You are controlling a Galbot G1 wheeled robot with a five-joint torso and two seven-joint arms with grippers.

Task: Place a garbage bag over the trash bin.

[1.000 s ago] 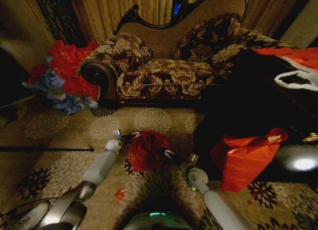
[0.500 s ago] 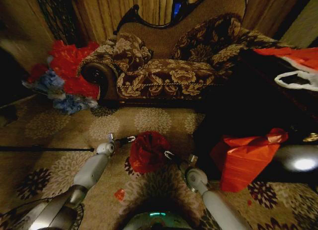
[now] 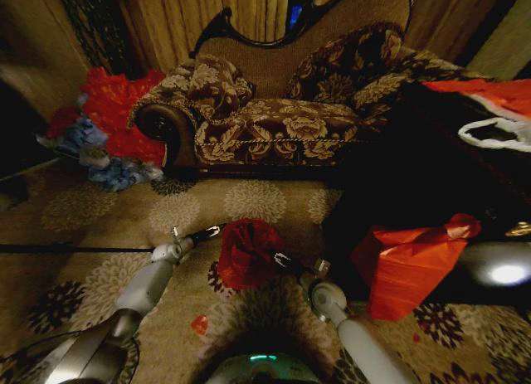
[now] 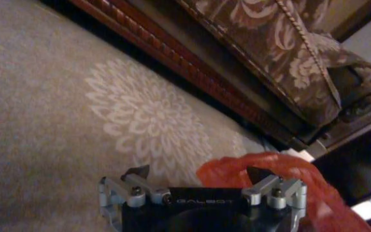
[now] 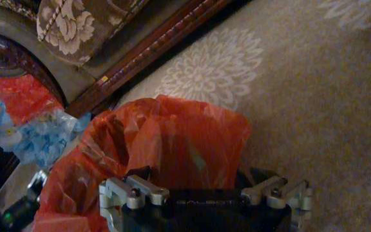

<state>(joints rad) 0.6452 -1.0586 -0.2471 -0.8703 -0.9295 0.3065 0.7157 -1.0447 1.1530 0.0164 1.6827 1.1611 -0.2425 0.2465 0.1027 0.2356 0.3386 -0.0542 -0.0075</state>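
Garbage bag [image 3: 247, 251]: red, crinkled, on the floral carpet [image 3: 249, 200] before the sofa [image 3: 282, 110], between both grippers. Left gripper [image 3: 209, 231]: jaws spread wide, empty, just beside the bag. Right gripper [image 3: 280, 257]: jaws apart against the bag's plastic; actual grasp cannot be told.

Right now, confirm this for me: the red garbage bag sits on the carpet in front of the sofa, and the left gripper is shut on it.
One thing is wrong. The left gripper is not shut on the garbage bag: the left wrist view shows its fingers spread open with nothing clamped between them, the bag beside one fingertip. The rest holds: the bag sits on the carpet in front of the sofa.
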